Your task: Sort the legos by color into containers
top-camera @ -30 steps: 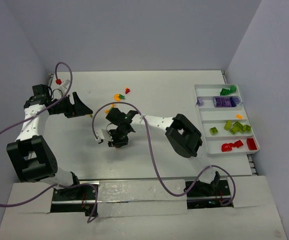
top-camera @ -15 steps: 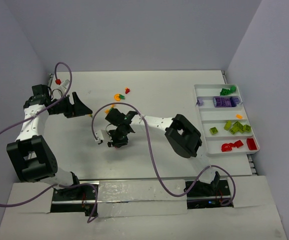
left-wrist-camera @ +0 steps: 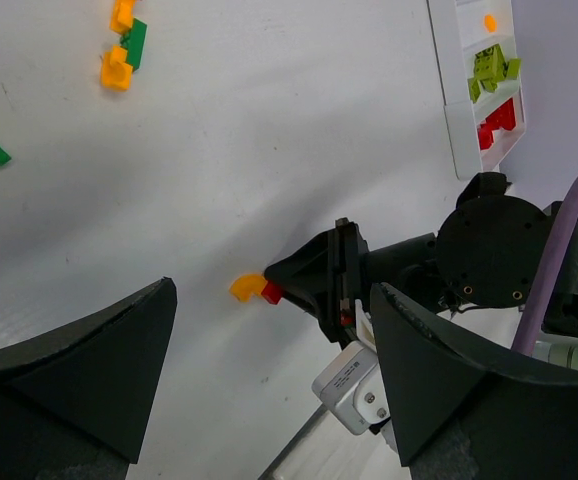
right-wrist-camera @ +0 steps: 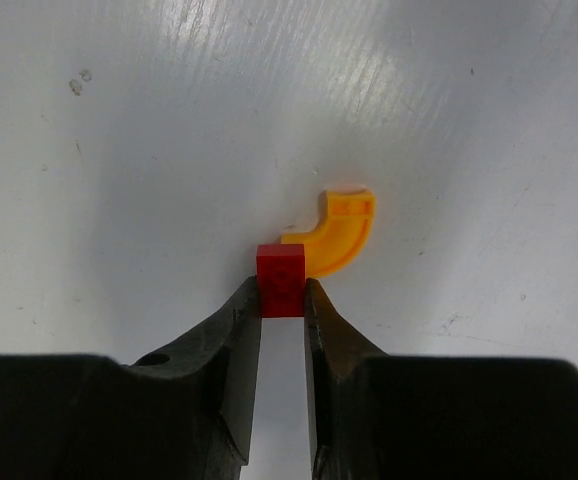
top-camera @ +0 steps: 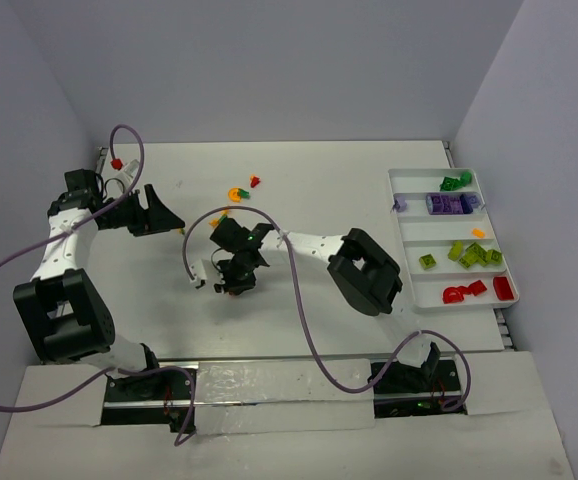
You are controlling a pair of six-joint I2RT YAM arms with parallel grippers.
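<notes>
Touching a curved orange lego (right-wrist-camera: 339, 232), the red lego (right-wrist-camera: 281, 279) looks cube-shaped.

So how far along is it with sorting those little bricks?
Well along. The white tray already holds sorted bricks, green, purple, orange, yellow-green and red, in separate sections. Right now the right gripper is pinching a red brick on the table, beside an orange curved piece. Still left: that orange piece and a few loose bricks farther back. The left gripper is open, holding nothing.
</notes>
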